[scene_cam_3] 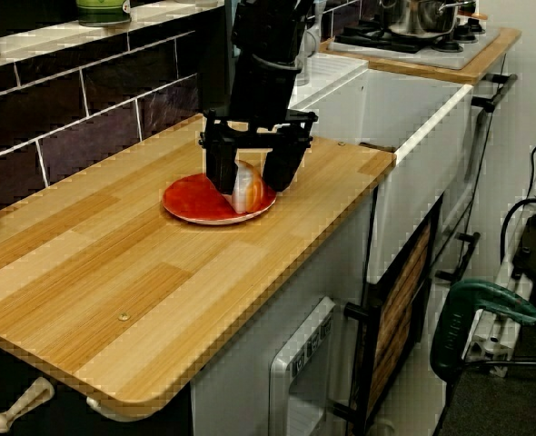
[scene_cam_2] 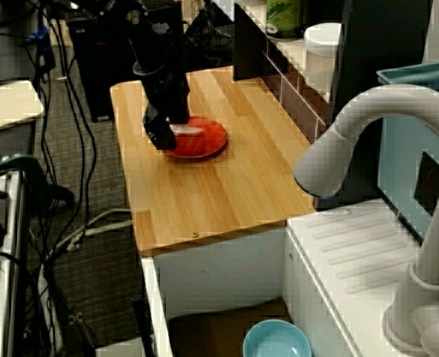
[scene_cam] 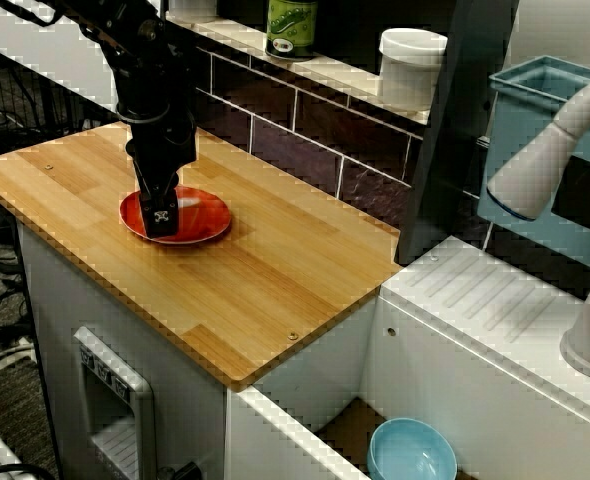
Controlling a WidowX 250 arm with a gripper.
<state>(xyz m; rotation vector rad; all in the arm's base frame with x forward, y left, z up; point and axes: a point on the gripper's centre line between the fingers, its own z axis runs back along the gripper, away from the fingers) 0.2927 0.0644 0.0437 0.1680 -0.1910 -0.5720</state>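
My black gripper [scene_cam_3: 248,174] is lowered onto a red plate [scene_cam_3: 193,198] on the wooden counter [scene_cam_3: 114,263]. In the low side view its fingers [scene_cam_3: 217,168] stand wide apart, one on each side of a small orange and white item [scene_cam_3: 248,189] lying on the plate. I cannot tell whether the fingers touch it. In the view from above, the gripper [scene_cam: 161,216] covers the left part of the plate [scene_cam: 205,215] and hides part of the item. In the view past the tap, the gripper [scene_cam_2: 162,136] is at the plate's [scene_cam_2: 208,138] left edge, with the pale item [scene_cam_2: 187,130] beside it.
A tiled ledge behind the counter carries a green can [scene_cam: 291,25] and a white jar [scene_cam: 411,65]. To the right are a white tap [scene_cam: 550,155], a teal bin [scene_cam: 535,110] and a sink holding a blue bowl [scene_cam: 411,452]. A stove with a pot [scene_cam_3: 421,16] stands farther along.
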